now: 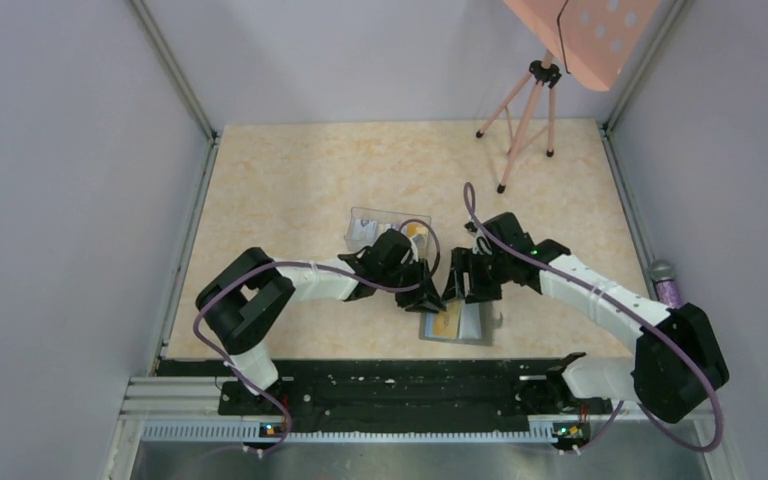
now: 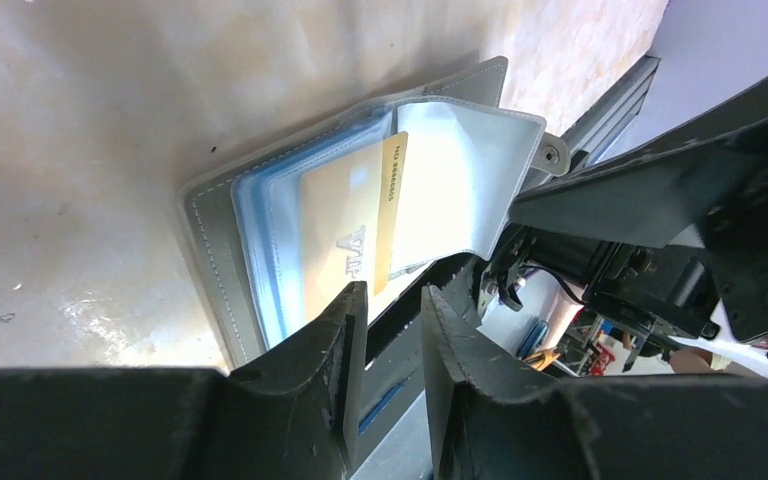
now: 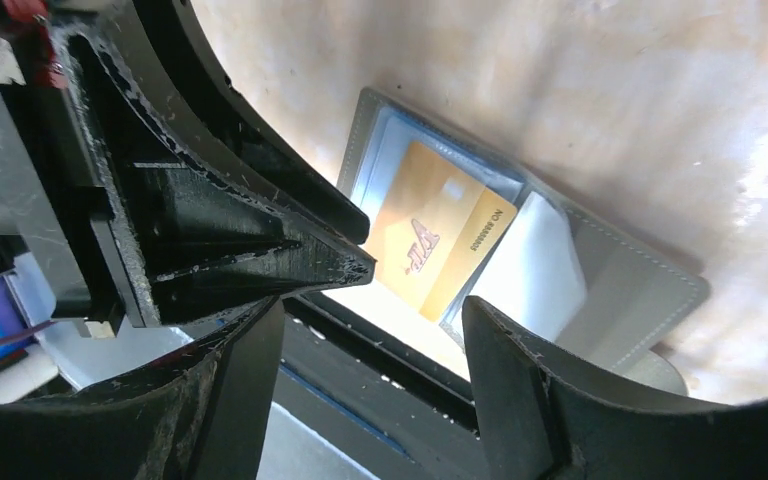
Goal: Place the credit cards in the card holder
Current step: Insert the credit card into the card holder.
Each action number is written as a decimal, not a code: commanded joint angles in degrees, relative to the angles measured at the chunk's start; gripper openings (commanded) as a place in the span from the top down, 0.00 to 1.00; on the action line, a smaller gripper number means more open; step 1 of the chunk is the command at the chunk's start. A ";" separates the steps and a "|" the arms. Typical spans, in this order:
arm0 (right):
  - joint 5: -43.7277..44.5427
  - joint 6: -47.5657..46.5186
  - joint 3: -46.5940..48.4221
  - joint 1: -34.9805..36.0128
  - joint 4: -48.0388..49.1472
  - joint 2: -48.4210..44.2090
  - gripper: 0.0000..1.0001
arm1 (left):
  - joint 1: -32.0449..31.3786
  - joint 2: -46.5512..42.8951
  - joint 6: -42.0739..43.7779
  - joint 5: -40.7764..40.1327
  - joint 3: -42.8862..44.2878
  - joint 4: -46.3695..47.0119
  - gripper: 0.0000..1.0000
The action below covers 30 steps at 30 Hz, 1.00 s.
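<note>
The card holder (image 1: 476,324) lies open near the table's front edge, grey outside and light blue inside. An orange card (image 1: 446,321) lies on its slots, partly under a clear sleeve; it also shows in the left wrist view (image 2: 345,225) and the right wrist view (image 3: 430,235). My left gripper (image 1: 425,299) hovers just above the holder's left edge, fingers a narrow gap apart with nothing between them (image 2: 395,297). My right gripper (image 1: 464,290) hovers above the holder's far edge, wide open and empty (image 3: 372,305). The two grippers nearly touch.
A clear plastic compartment box (image 1: 378,226) stands just behind the left gripper, with an orange card (image 1: 416,230) inside. A pink tripod (image 1: 523,120) stands at the back right. A purple object (image 1: 669,288) sits past the right edge. A black rail (image 1: 400,385) runs along the front.
</note>
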 commanded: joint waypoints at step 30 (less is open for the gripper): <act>-4.35 -2.53 -6.72 -2.60 9.14 13.14 1.00 | -1.81 5.06 4.76 -4.05 9.74 -11.62 0.65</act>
